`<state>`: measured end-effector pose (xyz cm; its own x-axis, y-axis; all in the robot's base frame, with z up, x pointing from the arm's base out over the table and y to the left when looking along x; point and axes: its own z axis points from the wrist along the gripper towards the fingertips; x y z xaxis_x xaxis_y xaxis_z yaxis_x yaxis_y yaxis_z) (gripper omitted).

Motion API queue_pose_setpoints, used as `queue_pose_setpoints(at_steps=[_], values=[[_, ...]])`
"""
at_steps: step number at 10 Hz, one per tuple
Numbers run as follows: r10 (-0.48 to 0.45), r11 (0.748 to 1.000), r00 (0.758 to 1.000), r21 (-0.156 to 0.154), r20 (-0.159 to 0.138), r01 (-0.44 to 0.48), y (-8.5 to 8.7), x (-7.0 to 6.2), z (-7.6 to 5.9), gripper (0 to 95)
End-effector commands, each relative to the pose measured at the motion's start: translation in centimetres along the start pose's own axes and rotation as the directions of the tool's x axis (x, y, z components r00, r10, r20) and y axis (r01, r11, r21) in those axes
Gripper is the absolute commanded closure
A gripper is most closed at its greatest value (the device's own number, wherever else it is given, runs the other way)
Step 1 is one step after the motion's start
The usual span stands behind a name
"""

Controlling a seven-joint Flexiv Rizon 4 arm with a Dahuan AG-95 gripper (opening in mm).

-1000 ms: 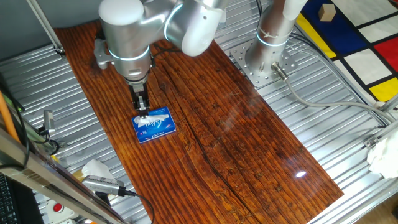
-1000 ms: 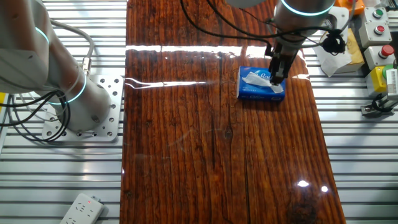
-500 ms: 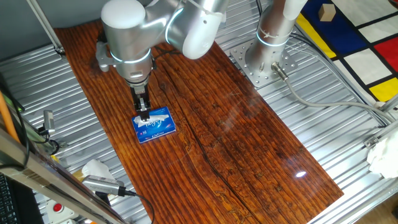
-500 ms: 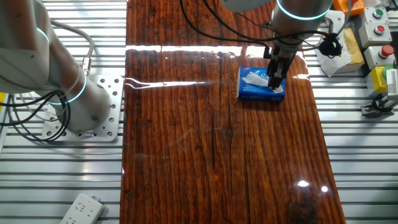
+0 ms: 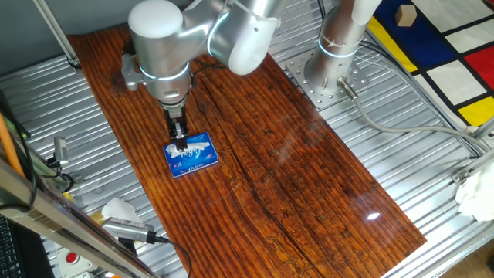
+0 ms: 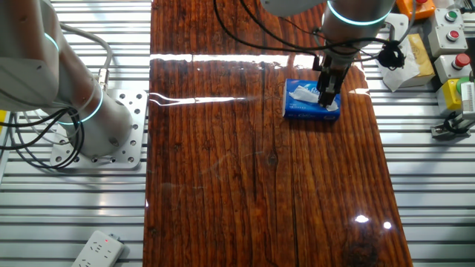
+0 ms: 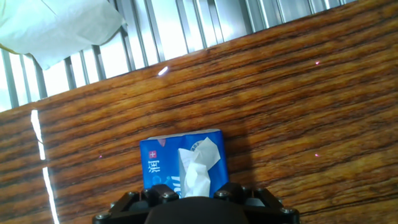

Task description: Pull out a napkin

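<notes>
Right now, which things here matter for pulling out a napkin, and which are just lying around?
In use: napkin, blue pack, end effector over the napkin.
Lying about: paper wad, power strip, button box.

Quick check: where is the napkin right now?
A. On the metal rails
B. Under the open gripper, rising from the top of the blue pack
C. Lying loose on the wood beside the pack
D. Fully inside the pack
B: in the hand view the white napkin stands up out of the blue pack under the open gripper.
</notes>
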<state>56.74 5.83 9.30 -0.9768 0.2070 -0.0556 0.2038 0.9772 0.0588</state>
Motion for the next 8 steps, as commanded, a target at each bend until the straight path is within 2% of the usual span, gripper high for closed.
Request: queue_pose_setpoints(at_steps=[1,8], values=[[0.003,1.000,1.000,-0.002,0.005,-0.003,0.0,0.1,0.2,38.0],[0.006,1.000,1.000,-0.006,0.022,-0.006,0.2,0.6,1.5,38.0]])
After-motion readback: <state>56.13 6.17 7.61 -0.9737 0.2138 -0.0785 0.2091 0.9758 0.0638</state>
